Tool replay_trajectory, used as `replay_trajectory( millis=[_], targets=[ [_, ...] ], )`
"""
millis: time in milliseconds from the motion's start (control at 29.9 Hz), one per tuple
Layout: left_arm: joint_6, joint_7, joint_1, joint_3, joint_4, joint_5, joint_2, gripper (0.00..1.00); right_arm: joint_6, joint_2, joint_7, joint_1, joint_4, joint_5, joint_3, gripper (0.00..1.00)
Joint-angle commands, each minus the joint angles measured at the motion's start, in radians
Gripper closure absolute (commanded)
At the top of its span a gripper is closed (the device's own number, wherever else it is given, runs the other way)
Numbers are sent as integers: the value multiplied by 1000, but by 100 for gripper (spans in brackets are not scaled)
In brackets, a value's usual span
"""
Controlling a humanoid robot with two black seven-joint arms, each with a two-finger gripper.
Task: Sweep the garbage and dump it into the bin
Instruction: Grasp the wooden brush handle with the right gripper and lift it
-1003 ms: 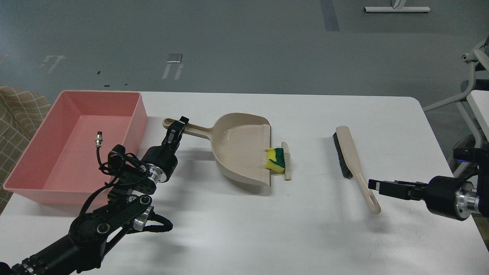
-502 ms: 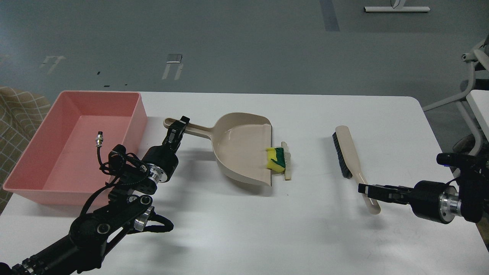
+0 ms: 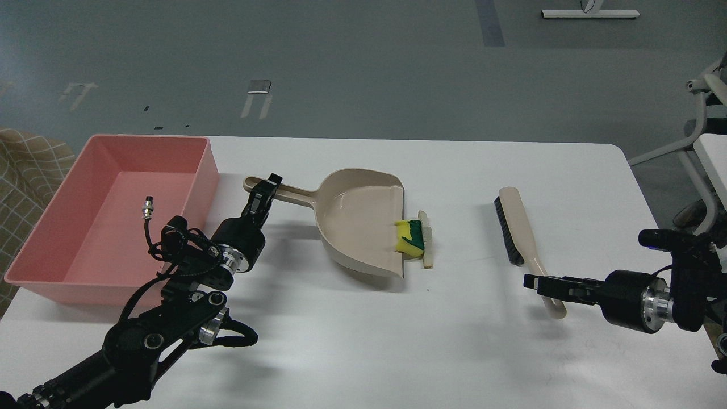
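Note:
The garbage is a yellow sponge piece with a green layer [image 3: 410, 237] and a thin pale slice [image 3: 426, 241]. Both lie at the open lip of the beige dustpan [image 3: 358, 221], the sponge partly inside. My left gripper [image 3: 267, 190] is closed around the dustpan's handle, which is held above the table. The salmon-pink bin [image 3: 85, 227] stands at the far left, empty. The beige brush with black bristles [image 3: 519, 233] lies on the right. My right gripper [image 3: 531, 281] points left over the lower end of the brush handle; its fingers show as one dark bar.
The white table [image 3: 363, 341] carries everything. A second table edge and chair legs [image 3: 707, 142] stand off its right side. A checked fabric [image 3: 28, 165] lies beyond the bin on the left.
My right gripper has moved left and slightly down, from beside the brush handle's end to over it. The left arm, dustpan and garbage have not moved.

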State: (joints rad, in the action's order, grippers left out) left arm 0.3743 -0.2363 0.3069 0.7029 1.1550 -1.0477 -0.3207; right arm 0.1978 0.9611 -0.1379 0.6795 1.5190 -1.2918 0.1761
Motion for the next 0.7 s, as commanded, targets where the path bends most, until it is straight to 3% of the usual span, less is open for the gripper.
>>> replay_trajectory(
  millis=[0, 134, 268, 669],
  targets=[
    [0, 0, 3, 1, 0, 0, 0, 100, 0, -5, 0, -1, -5, 0, 0, 36],
    [0, -2, 3, 0, 0, 0, 0, 100, 0, -8, 1, -3, -14, 0, -1, 38],
    [1, -2, 3, 1, 0, 0, 0, 100, 0, -10, 12, -3, -17, -1, -1, 46],
    [3, -1, -5, 1, 12, 0, -6, 100, -3, -39, 20, -11, -26, -4, -1, 51]
  ],
)
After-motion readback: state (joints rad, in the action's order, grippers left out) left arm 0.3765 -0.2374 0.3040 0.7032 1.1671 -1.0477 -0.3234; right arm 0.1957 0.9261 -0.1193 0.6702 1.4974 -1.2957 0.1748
